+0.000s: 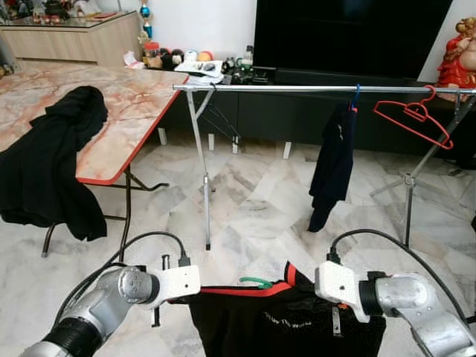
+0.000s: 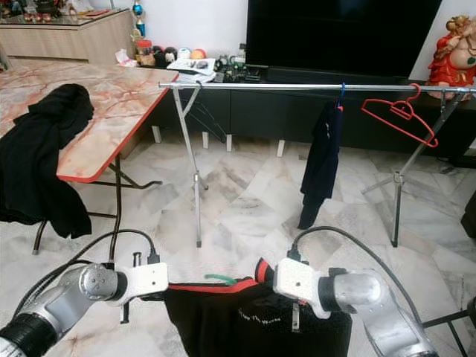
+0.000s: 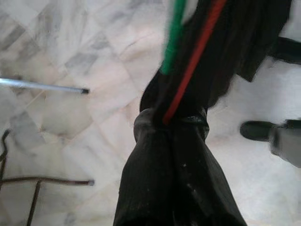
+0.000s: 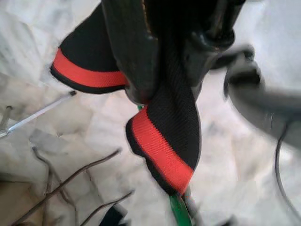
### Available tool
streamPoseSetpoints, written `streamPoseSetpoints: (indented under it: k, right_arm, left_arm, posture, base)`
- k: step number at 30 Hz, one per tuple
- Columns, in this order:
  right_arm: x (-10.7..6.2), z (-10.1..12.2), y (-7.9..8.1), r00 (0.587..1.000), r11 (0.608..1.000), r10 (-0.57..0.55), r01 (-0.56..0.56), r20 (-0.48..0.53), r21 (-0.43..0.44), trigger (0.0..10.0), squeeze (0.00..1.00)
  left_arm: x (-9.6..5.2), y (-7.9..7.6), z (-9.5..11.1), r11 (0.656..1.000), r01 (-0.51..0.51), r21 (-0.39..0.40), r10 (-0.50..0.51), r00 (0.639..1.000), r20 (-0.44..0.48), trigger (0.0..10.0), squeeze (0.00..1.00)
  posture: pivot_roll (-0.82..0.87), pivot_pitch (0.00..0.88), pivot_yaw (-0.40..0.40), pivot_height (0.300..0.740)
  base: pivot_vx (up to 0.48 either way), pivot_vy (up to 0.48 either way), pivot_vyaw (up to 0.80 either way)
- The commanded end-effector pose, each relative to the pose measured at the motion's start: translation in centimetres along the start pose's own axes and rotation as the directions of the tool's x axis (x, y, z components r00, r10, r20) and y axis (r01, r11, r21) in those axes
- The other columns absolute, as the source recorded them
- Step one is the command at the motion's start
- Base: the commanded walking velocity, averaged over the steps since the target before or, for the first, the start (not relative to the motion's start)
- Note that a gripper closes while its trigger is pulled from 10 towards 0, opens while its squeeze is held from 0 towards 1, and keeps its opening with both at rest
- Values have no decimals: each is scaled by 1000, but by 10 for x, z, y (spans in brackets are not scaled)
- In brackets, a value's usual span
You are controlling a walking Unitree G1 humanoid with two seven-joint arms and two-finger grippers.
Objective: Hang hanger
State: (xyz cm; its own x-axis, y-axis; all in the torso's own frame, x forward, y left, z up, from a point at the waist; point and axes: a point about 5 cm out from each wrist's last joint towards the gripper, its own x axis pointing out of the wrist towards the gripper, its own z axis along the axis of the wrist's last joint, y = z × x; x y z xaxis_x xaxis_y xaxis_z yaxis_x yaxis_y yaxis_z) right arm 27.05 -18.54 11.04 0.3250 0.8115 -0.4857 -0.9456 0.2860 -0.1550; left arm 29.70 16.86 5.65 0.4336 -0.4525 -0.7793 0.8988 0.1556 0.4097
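Black garment with red trim [image 1: 286, 320] on a green hanger [image 1: 256, 282] spans between both pincers, long axis running left-right, hook peeking upward at the middle. Left pincer [image 1: 175, 300] pressed together on the left shoulder edge, right pincer [image 4: 164, 70] pinching the red-banded collar. Ahead and above: clothes rail [image 1: 312, 88], carrying a dark hung garment [image 1: 333, 163] and an empty red hanger [image 1: 413, 115]. Counter [image 1: 126, 111] with draped black cloth [image 1: 52, 163] sits forward-left.
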Motion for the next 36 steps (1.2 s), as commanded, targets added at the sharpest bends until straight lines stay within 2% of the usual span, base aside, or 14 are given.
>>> streamPoseSetpoints:
  k: [1,5,7,9,10,16,17,21,24,26,30,32,36]
  right_arm:
    - [-17,32,-13,973,997,-77,75,217,17,10000,0]
    - [-20,36,-12,954,996,-88,75,286,56,10000,0]
    - [-21,36,-15,947,994,-106,88,303,72,10000,0]
    - [-22,39,-19,928,988,-134,100,347,113,10000,0]
    - [-23,40,-20,924,987,-137,99,356,123,10000,0]
    - [-20,51,-22,866,976,-153,56,477,212,10000,0]
    - [-16,49,-20,870,975,-139,37,473,217,10000,0]
    - [-7,42,-16,896,977,-106,13,431,214,10000,0]
    - [1,31,-9,949,988,-43,-6,311,153,10000,0]
    - [4,24,-9,966,991,-41,8,255,131,10000,0]
    - [4,27,-14,949,985,-88,37,304,171,10000,0]
    - [3,34,-15,926,979,-100,28,364,200,10000,0]
    - [2,27,-14,939,980,-92,27,333,196,10000,0]
  left_arm:
    - [-3,-14,-19,995,86,-46,-89,993,-72,0,0]
    - [1,-28,0,974,224,-20,-224,974,0,0,0]
    - [2,-31,7,965,261,-14,-260,965,26,0,0]
    - [2,-40,23,941,338,-1,-337,938,86,0,0]
    - [1,-41,25,937,349,3,-348,933,94,0,0]
    - [4,-52,67,913,403,58,-402,873,277,0,0]
    - [4,-54,80,909,412,62,-408,851,332,0,0]
    - [4,-53,101,918,390,75,-385,827,410,0,0]
    - [5,-55,115,921,382,77,-375,811,450,0,0]
    - [4,-60,120,914,396,89,-390,795,464,0,0]
    - [5,-61,122,922,378,82,-370,800,473,0,0]
    - [5,-58,127,931,358,66,-343,799,495,0,0]
    - [6,-51,136,947,317,57,-300,804,513,0,0]
  posture:
    - [-31,0,-12,740]
    - [-30,0,-15,740]
    - [-30,0,-16,740]
    - [-27,0,-18,740]
    - [-26,0,-19,740]
    - [-16,0,-29,740]
    - [-14,0,-32,740]
    - [-7,0,-41,740]
    - [-10,0,-40,740]
    - [-11,0,-39,740]
    - [-13,0,-39,740]
    - [-7,0,-43,740]
    - [-8,0,-47,740]
  base:
    - [0,0,0]
    - [0,0,0]
    - [0,0,0]
    - [0,0,0]
    - [0,0,0]
    - [0,0,0]
    - [0,0,0]
    - [0,0,0]
    - [0,0,0]
    - [0,0,0]
    - [0,0,0]
    - [0,0,0]
    - [0,0,0]
